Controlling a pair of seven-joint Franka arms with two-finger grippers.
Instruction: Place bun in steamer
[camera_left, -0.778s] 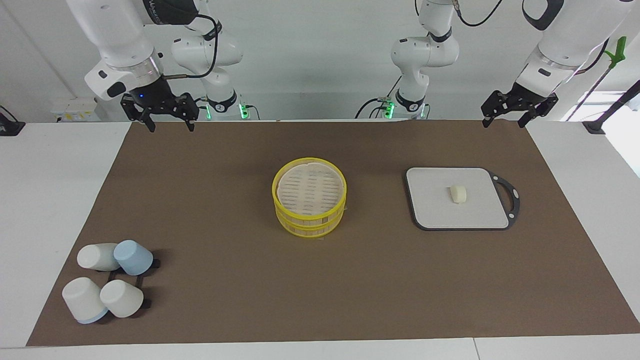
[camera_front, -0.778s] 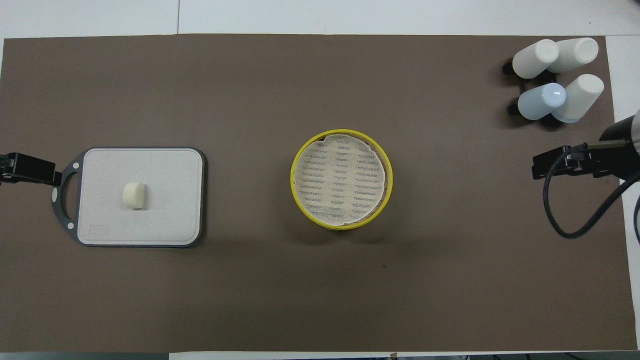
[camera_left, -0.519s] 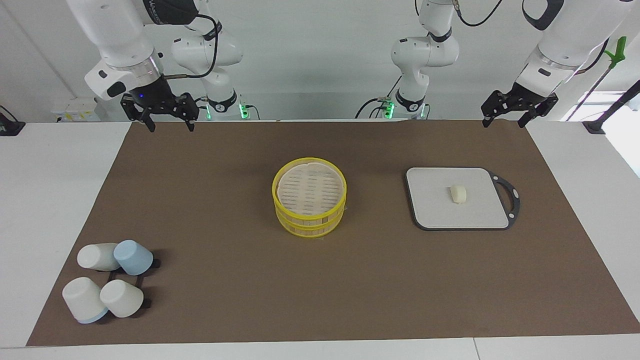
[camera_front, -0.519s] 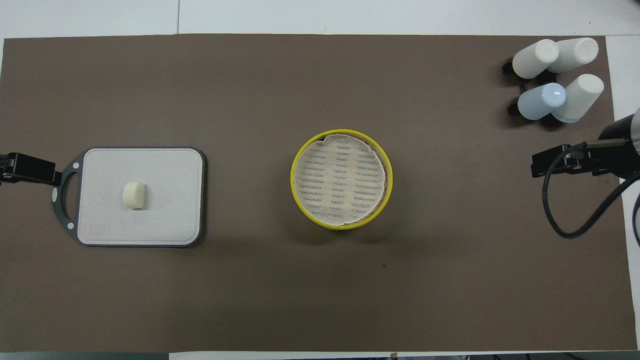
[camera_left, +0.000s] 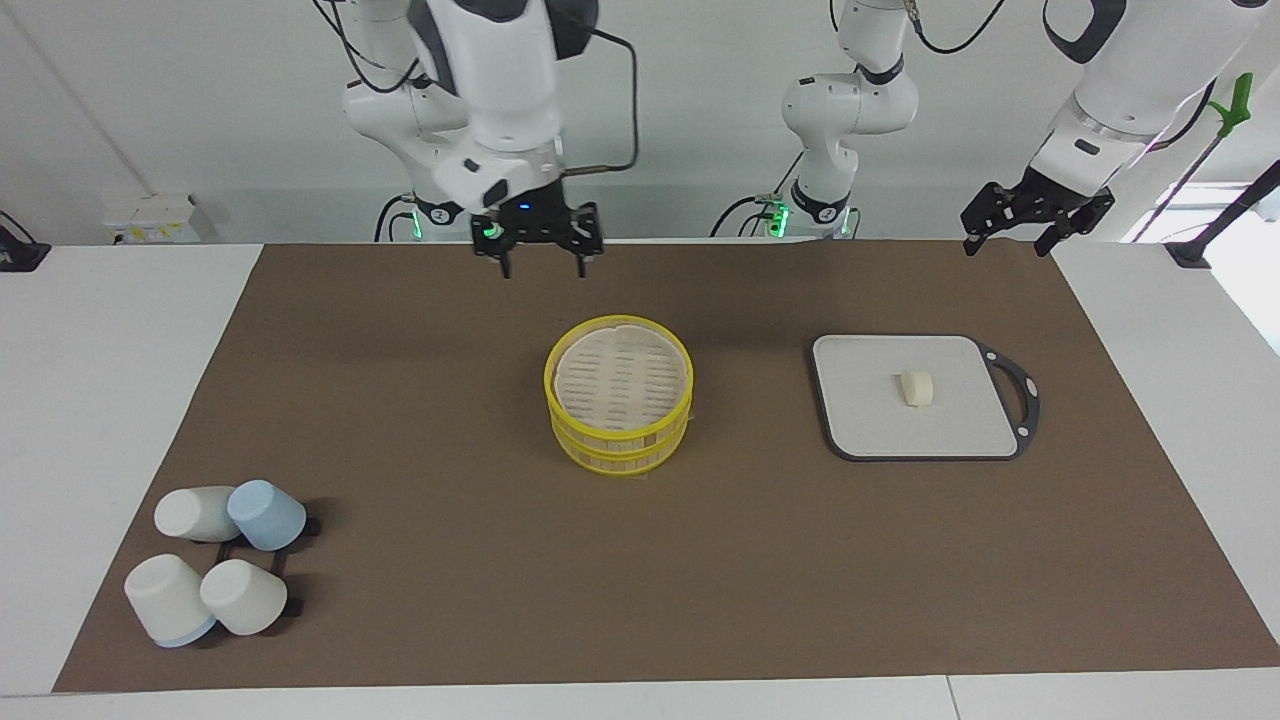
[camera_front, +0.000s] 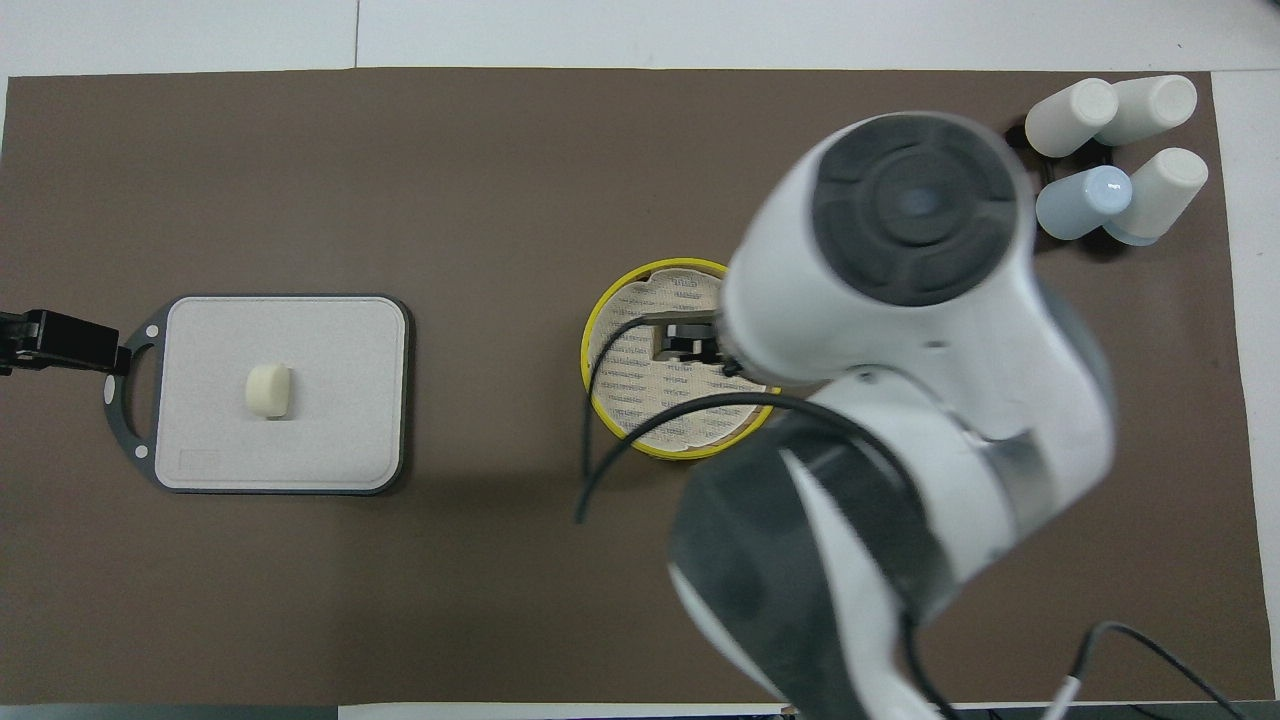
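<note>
The bun (camera_left: 917, 388) lies on the grey board (camera_left: 870, 425) toward the left arm's end; it also shows in the overhead view (camera_front: 268, 390). The steamer (camera_left: 549, 390) stands mid-mat, its paper-lined top tier bare. In the overhead view the right arm covers part of the steamer (camera_front: 592, 340). My right gripper (camera_left: 542, 262) is open and empty, raised high above the steamer without touching it; it also shows in the overhead view (camera_front: 685, 342). My left gripper (camera_left: 1008, 245) waits open and empty, raised over the mat's edge beside the board's handle, and shows in the overhead view (camera_front: 55, 340).
Several white and blue cups (camera_left: 215, 560) lie on a black rack at the right arm's end, farther from the robots; they also show in the overhead view (camera_front: 1115, 150). The board (camera_front: 330, 440) has a black handle loop. A brown mat (camera_left: 450, 600) covers the table.
The right arm has swung from its own end of the table to over the steamer, gripper still open. The left arm, bun and steamer have not moved.
</note>
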